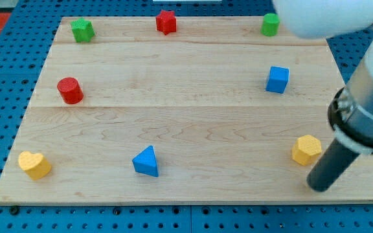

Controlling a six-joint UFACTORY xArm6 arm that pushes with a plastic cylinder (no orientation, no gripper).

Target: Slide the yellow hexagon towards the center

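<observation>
The yellow hexagon [307, 149] sits on the wooden board [186, 123] near its right edge, toward the view's bottom. My tip [318, 186] is the lower end of a dark rod coming in from the view's right. It rests on the board just below and slightly right of the yellow hexagon, a small gap apart.
Other blocks: a yellow heart [34, 164] at bottom left, a blue triangle [146, 161] at bottom middle, a blue cube [277, 79] above the hexagon, a red cylinder [70, 90] at left, a green star [81, 30], a red star [166, 22] and a green cylinder [270, 24] along the top.
</observation>
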